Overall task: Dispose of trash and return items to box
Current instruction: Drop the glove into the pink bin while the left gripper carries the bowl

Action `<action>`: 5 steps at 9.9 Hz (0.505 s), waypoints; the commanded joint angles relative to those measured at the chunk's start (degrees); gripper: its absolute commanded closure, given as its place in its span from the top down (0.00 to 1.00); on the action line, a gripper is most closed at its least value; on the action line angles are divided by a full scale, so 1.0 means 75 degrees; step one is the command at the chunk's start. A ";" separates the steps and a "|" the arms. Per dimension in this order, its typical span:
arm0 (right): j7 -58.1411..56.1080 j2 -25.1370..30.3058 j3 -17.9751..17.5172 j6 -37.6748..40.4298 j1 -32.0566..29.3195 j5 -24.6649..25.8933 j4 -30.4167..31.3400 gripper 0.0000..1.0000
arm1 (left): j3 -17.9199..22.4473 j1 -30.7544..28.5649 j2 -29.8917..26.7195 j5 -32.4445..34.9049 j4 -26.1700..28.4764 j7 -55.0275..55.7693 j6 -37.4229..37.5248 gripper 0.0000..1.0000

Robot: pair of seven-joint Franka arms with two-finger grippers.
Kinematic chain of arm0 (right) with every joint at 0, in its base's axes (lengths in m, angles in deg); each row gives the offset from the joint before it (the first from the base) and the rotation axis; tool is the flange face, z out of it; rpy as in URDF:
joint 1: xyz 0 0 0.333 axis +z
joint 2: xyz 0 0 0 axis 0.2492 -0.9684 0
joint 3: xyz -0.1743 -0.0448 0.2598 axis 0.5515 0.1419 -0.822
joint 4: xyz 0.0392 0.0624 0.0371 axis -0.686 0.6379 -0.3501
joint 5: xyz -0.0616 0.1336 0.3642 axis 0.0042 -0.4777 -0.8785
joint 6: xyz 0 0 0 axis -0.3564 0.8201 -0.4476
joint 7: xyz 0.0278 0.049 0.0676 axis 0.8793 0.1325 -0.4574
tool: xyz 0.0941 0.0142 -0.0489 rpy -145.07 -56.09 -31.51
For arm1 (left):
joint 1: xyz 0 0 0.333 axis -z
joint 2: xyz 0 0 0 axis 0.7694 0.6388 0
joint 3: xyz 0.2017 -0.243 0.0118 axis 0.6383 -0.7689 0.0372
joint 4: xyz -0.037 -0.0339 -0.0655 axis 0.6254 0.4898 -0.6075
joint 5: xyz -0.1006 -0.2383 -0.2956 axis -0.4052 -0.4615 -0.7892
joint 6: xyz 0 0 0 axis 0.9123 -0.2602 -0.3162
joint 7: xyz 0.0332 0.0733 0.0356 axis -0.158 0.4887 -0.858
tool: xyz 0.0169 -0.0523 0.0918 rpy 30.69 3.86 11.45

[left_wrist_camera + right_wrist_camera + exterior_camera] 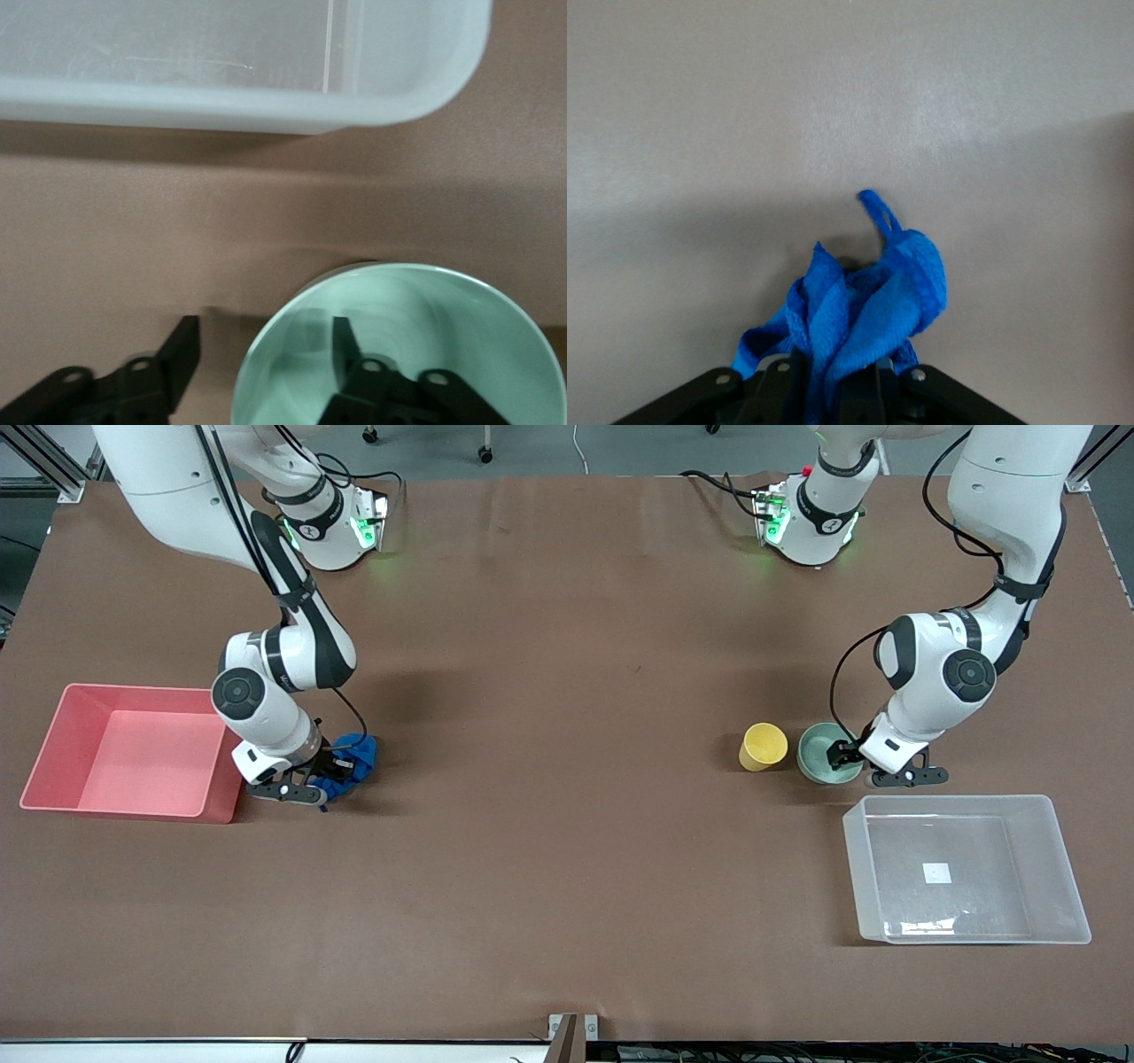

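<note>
The blue wad of trash (354, 762) is at the table's surface beside the pink bin, toward the right arm's end. My right gripper (335, 767) is shut on it; in the right wrist view the fabric (873, 297) bulges out from between my fingers (833, 385). The pale green bowl (819, 748) stands beside the yellow cup (764, 746). My left gripper (839, 755) is open and straddles the bowl's rim: one finger is inside the bowl (416, 328), one outside (263, 347). The clear box (855, 850) stands nearer to the front camera than the bowl and shows in the left wrist view (266, 106).
A pink opaque bin (53, 735) stands at the right arm's end of the table, right beside the wad. The brown table top stretches between the two groups of things.
</note>
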 commanded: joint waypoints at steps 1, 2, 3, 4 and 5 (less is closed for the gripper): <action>0.0132 0.1120 0.0079 0.2655 -0.0117 0.0064 -0.1055 0.01 | -0.0014 -0.0065 -0.0077 0.0015 0.0125 -0.0081 -0.0004 0.00; -0.0448 0.1460 0.0079 0.3666 -0.0524 0.0076 -0.1607 0.01 | -0.0014 -0.0077 -0.0415 0.0015 0.0102 -0.0070 0.0414 0.00; -0.1487 0.1731 0.0091 0.4384 -0.1166 0.0099 -0.1949 0.01 | -0.0014 -0.0078 -0.0871 0.0015 0.0032 -0.0070 0.1068 0.00; -0.2553 0.1907 0.0103 0.4484 -0.1834 0.0158 -0.1917 0.01 | -0.0014 -0.0078 -0.1316 0.0015 -0.0050 -0.0058 0.1539 0.00; -0.3596 0.1886 0.0091 0.4427 -0.2641 0.0471 -0.1905 0.02 | -0.0014 -0.0054 -0.1750 0.0015 -0.0352 -0.0035 0.2286 0.00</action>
